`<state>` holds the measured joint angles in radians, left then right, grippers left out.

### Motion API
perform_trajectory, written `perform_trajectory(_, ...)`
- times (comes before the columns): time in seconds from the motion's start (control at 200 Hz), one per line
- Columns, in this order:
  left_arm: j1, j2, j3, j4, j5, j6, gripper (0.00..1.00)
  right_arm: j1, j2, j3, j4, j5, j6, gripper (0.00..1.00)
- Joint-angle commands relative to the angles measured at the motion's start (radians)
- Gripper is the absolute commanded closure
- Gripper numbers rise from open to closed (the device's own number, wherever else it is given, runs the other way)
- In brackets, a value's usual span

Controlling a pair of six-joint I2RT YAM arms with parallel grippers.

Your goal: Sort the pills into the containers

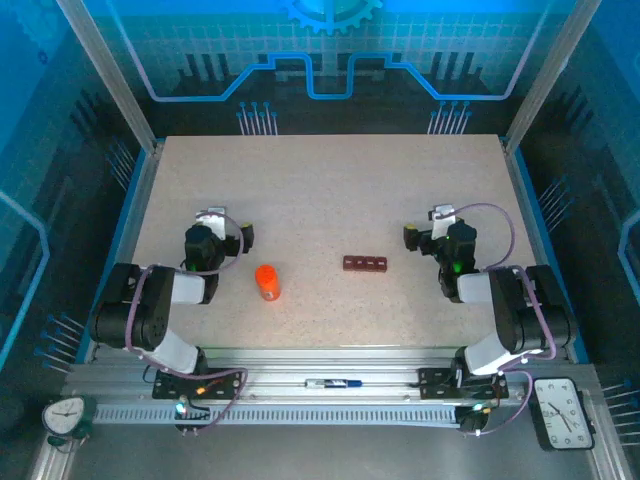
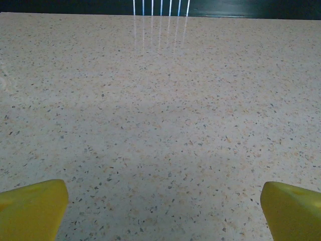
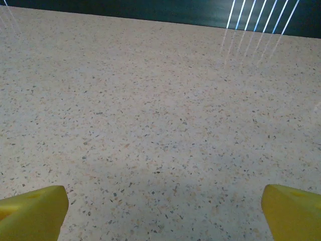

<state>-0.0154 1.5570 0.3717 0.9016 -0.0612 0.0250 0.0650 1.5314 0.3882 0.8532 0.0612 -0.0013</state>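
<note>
- Containers: on the table, right of centre; long axis runs left-to-right, four compartments in a row.
- Orange bottle: left of the containers, apart.
- Left gripper: jaws wide apart, empty.
- Right gripper: jaws wide apart, empty.

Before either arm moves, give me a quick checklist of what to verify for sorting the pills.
1. Left end effector open and empty: ok.
2. Right end effector open and empty: ok.
3. Orange bottle free on the table, touching nothing: ok.
4. Compartment bar apart from the bottle: ok.
5. Bottle open or shut: cannot tell.
6. Bar empty or filled: cannot tell.
</note>
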Motion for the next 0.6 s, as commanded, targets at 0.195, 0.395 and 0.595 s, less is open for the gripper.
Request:
perform_trajectory(0.195, 0.013, -0.008, 0.018, 0.005, 0.007, -0.018, 0.01, -0.009, 0.004, 0.019, 0.010, -0.031, -0.016, 0.00)
perform_trajectory(0.395, 0.012, -0.008, 0.021, -0.001, 0.005, -0.019, 0.01, -0.011, 0.004, 0.020, 0.009, -0.030, -0.012, 0.00)
perform_trajectory(0.595, 0.012, -0.008, 0.021, -0.004, 0.004, -0.019, 0.01, -0.011, 0.004, 0.020, 0.007, -0.030, -0.010, 0.00)
